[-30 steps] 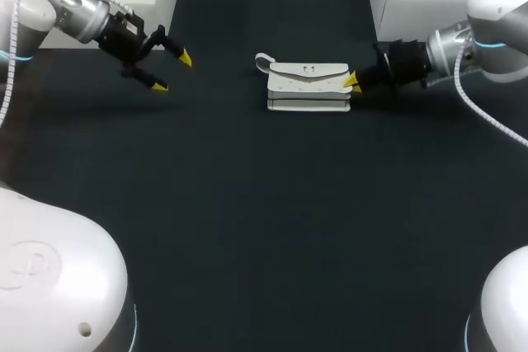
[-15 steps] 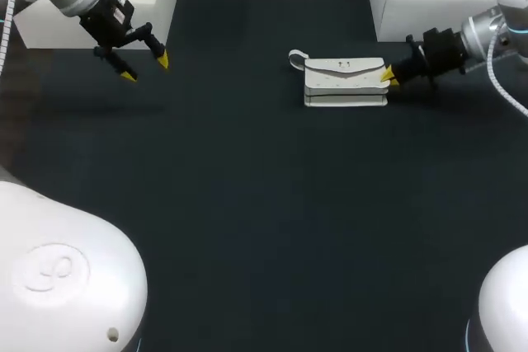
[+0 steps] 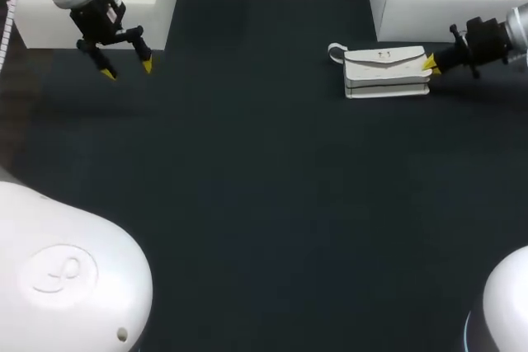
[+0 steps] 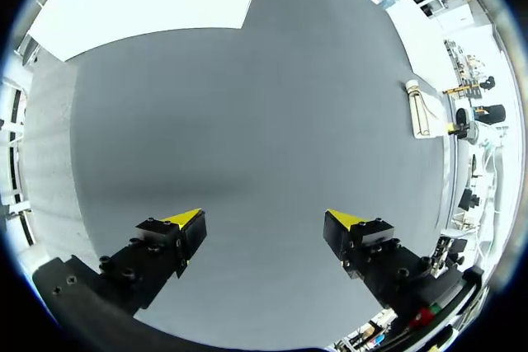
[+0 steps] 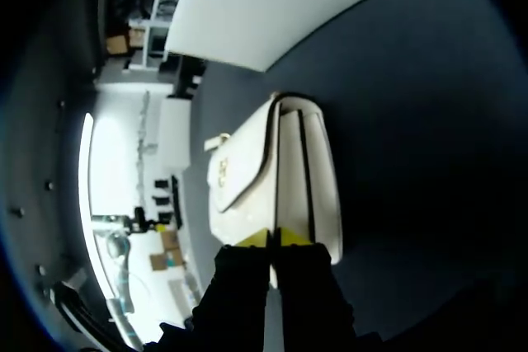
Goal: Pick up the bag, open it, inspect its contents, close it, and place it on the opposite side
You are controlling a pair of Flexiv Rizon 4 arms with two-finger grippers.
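White leather flap handbag (image 3: 386, 72) lies flat on the dark table (image 3: 264, 204), far side, over to the right, and it's the only one out there. Right gripper (image 3: 429, 64) sits at the bag's right end, yellow tips pressed together and, as far as the wrist view lets me judge, nipping the bag's edge between them. Left gripper (image 3: 125, 69) hangs well apart at the far left, fingers spread wide. Two grippers, one bag.
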